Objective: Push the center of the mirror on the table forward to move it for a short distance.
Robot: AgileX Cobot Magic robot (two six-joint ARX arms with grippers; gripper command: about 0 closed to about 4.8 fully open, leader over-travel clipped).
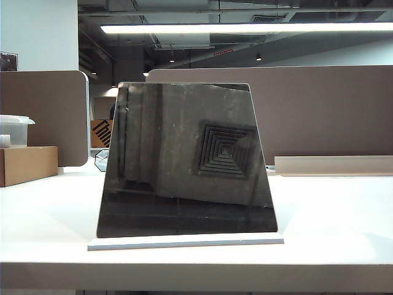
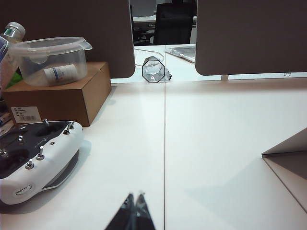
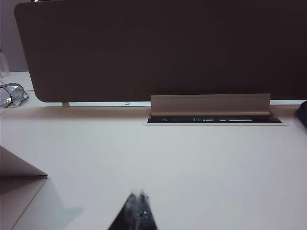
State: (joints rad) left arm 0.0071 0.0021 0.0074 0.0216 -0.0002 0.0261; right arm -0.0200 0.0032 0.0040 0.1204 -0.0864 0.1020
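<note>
So, exterior view first: the mirror (image 1: 187, 160) is sitting dead center near the front edge of the table (image 1: 331, 209), leaning back on its thin white base (image 1: 184, 243), long axis running side to side, dark face pointing at the camera. It's reflecting a square ceiling vent. No arms showing in this view. A cardboard box (image 1: 27, 165) is sitting at 9 o'clock with a clear tub (image 1: 13, 130) on it, and brown partition panels (image 1: 325, 110) are standing behind.

Left wrist view is showing stuff the exterior one isn't: a white remote controller (image 2: 36, 158) with joysticks, lying beside the same box (image 2: 62, 93), which is carrying a white sticker with print too small to read. The tub (image 2: 50, 60) is holding a small labelled bottle (image 2: 60, 74), text unreadable. A clear octagonal object (image 2: 156, 71) is sitting far back. The mirror's back corner (image 2: 288, 163) is just peeking in at the edge. The left gripper (image 2: 135, 196) is hovering over bare table, tips pressed together.

Right wrist view is picking up a cable slot with a raised flap (image 3: 211, 109) under the partition, plus the mirror's other corner (image 3: 19, 184). The right gripper (image 3: 136, 194) is hovering with fingertips together too, touching nothing.
</note>
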